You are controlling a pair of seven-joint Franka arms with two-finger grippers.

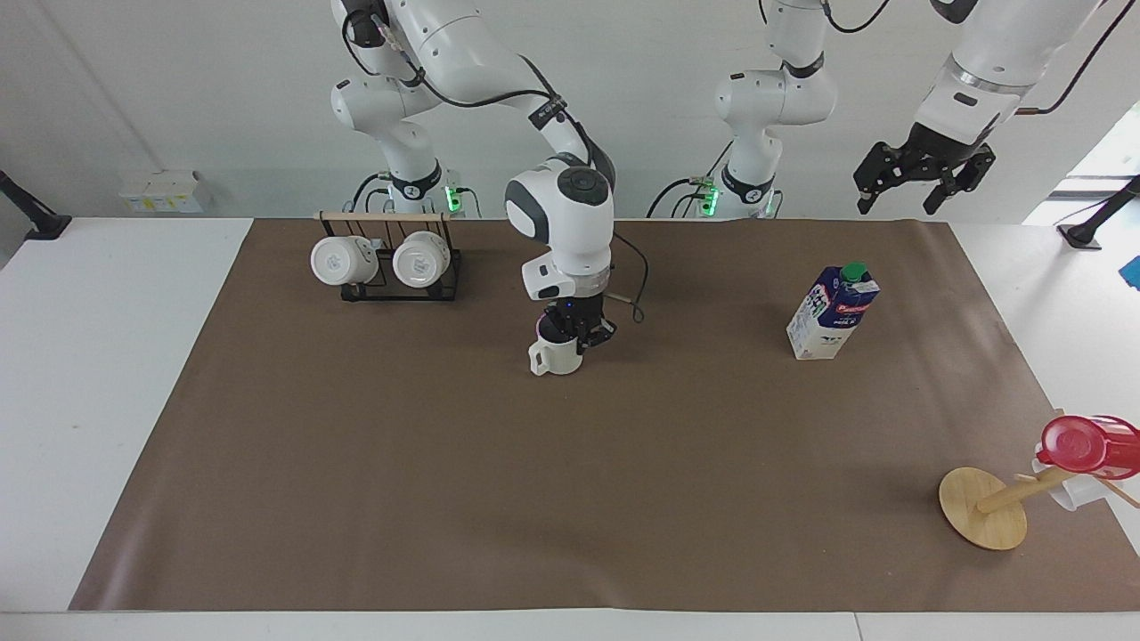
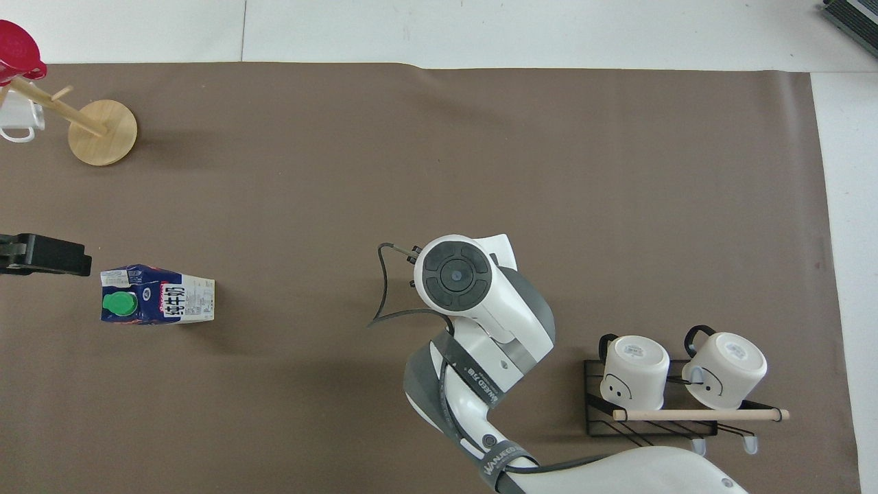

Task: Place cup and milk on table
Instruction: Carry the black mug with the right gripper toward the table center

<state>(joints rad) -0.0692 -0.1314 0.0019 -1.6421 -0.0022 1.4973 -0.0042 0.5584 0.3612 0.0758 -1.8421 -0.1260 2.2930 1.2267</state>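
A: Facing view – where's the right gripper (image 1: pixel 573 334)?

B: Down at the cup (image 1: pixel 556 356), fingers clamped on its rim on the side toward the left arm's end. Cup sits upright, base looks to be on the brown mat of the table (image 1: pixel 445 490), handle pointing toward the right arm's end. Can't say for sure if base is fully touching.

A: Overhead?

B: Cup itself hidden there, right arm's wrist covers it. Only the arm shows over the mat.

A: Milk (image 1: pixel 832 312)?

B: Standing upright on the mat toward the left arm's end, well apart from the cup, green cap on top. Nothing touching it. In overhead view milk (image 2: pixel 157 296) sits just beside the dark tip of the left gripper (image 2: pixel 42 254), but that gripper's up in the air.

A: Left gripper (image 1: pixel 922 174) state?

B: Raised high near the table edge at the left arm's end, fingers spread, holding nothing. Arm waits.

A: Other stuff?

B: Black wire rack (image 1: pixel 392 267) w/ two white mugs (image 1: pixel 343 260) on their sides, near the robots at the right arm's end, cup sits a bit farther from the robots than the rack. Wooden stand (image 1: pixel 984 507) w/ round base, tilted, red plastic cup (image 1: pixel 1082 445) on its peg, far from the robots at the left arm's end
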